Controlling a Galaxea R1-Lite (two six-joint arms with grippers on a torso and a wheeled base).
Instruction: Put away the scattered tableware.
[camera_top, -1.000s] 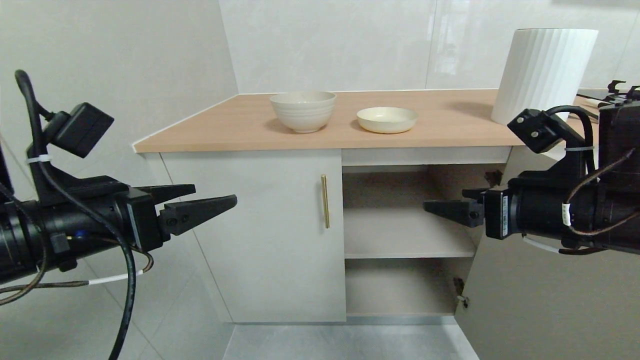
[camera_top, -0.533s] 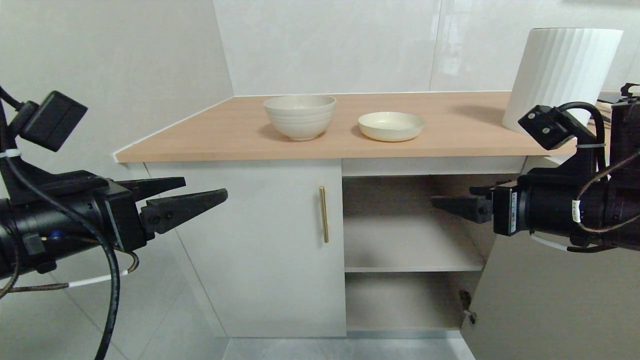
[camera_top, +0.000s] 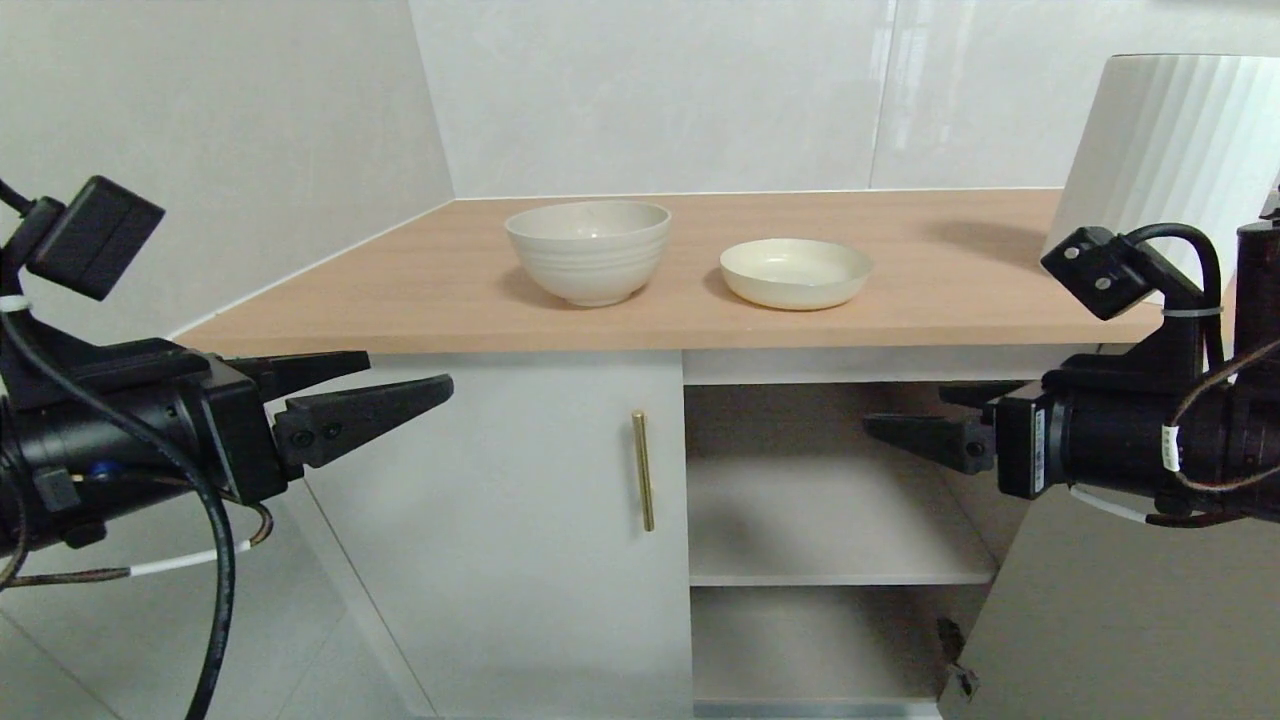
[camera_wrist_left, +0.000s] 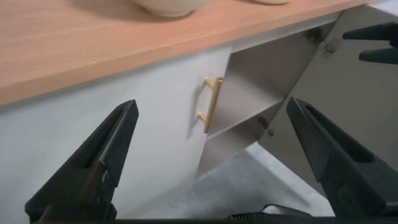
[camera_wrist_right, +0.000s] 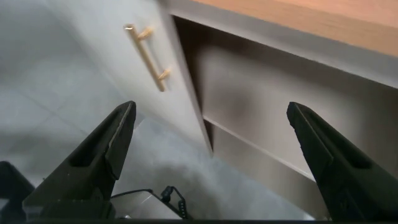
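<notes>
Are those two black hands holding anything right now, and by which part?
Nothing is held. The left hand and right hand are both open and empty; the bowl and shallow dish sit on the countertop.

A bowl and shallow dish occupy the countertop.

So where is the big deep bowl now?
In the head view, the deep cream ribbed bowl stands on the wooden countertop, left of the shallow cream dish, above the closed cabinet door.

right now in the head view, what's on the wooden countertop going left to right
deep ribbed cream bowl → shallow pale yellow dish → tall white fluted cylinder
</notes>
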